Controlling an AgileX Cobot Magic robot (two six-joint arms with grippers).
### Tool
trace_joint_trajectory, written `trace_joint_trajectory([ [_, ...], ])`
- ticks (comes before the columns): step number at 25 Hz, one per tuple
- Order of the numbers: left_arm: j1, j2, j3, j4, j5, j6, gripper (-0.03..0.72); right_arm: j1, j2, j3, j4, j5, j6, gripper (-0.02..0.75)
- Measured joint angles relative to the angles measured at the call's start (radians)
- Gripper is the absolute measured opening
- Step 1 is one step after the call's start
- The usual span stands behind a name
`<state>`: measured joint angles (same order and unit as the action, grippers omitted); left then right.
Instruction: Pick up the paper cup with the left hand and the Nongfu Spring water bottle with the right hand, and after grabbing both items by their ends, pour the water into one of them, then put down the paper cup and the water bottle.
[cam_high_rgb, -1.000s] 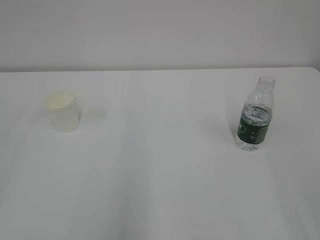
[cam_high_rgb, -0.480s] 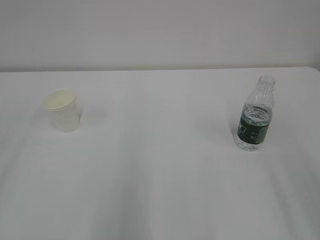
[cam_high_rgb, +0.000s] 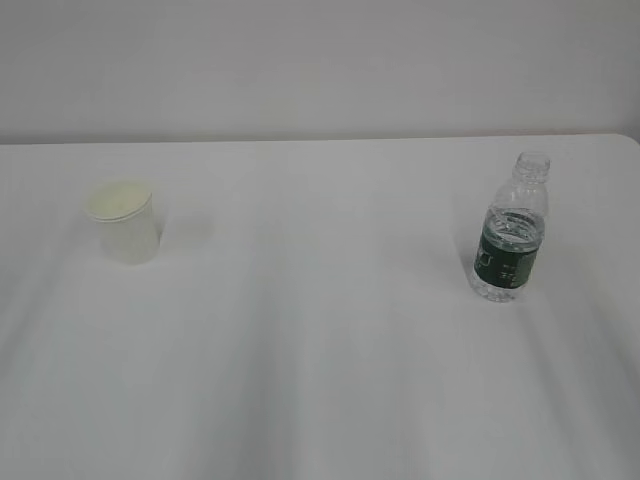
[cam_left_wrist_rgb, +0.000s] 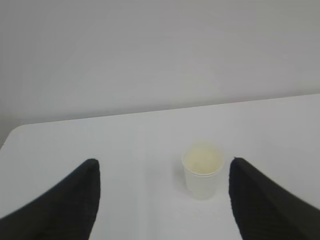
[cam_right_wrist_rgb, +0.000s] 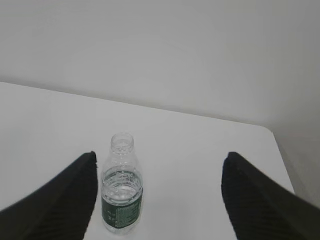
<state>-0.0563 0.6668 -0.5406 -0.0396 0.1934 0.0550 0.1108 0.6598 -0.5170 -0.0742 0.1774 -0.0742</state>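
The right hand's pincer (cam_right_wrist_rgb: 160, 200) is showing as two black ribbed fingers (cam_right_wrist_rgb: 65, 200) rising from the lower corners of the frame, standing wide apart with the bottle in view between them, not gripped. The Nongfu Spring water bottle (cam_right_wrist_rgb: 121, 187) is standing upright in the lower left of the frame, just beside the left finger's inner edge, capless, its dark green label band sitting low. Water (cam_right_wrist_rgb: 122, 181) is filling it to above the label. The white worktop (cam_right_wrist_rgb: 200, 165) is ending at a pale wall (cam_right_wrist_rgb: 160, 50) across the upper frame.
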Motion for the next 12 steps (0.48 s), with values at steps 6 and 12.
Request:
trace_joint_trajectory([
  [6,0.000,0.091,0.029,-0.008,-0.077,0.000,0.576,0.000,0.102,0.000,-0.008,-0.112,0.000,0.590],
  [12,0.000,0.183,0.118,-0.025,-0.298,0.000,0.576,0.000,0.202,0.000,-0.012,-0.184,0.000,0.590],
])
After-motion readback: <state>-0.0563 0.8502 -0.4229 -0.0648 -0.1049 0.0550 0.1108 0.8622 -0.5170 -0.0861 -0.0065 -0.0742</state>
